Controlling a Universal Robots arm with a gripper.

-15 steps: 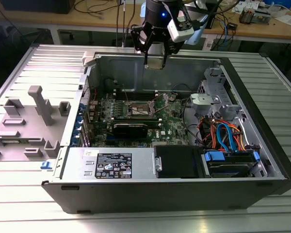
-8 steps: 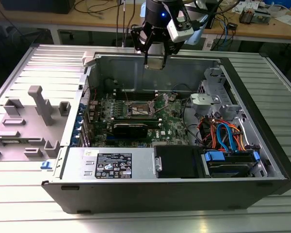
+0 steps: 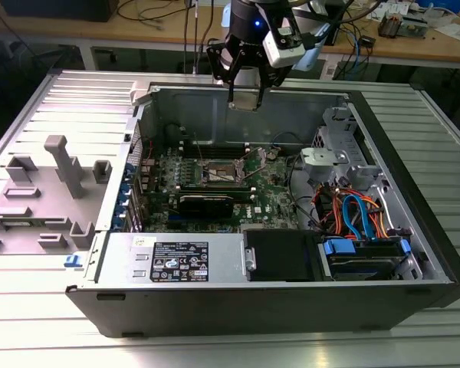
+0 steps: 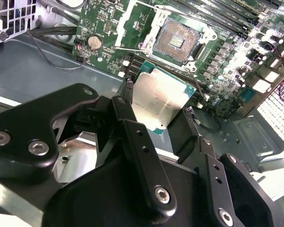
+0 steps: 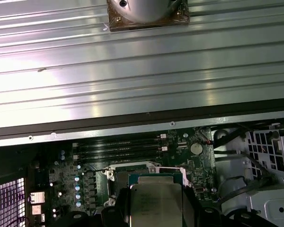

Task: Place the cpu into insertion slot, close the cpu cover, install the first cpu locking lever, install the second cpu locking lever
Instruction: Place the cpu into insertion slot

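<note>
Plainly the work is at its first step. Taking the insertion slot (image 3: 222,172) as the mark and reading across the exterior view, grey plastic fixtures (image 3: 61,165) stand on the ribbed metal counter (image 3: 31,100) well off to that view's left of it, outside the open computer case (image 3: 291,307). The slot itself lies in the green board with its dark contact field bare. A silver plate at its edge (image 4: 139,16), which I take to be the cpu cover, is not down over it, though I cannot tell its exact pose. Above the slot and a little toward the case's back wall hangs the claw (image 4: 158,120), pinching the cpu (image 4: 163,97) by two opposite edges, the chip's silver top plain in both wrist views and well clear of the slot. To the exterior view's right of the slot sit blue and orange cables (image 3: 353,215). By my reading nothing is seated yet: chip, cover and both levers all remain.
</note>
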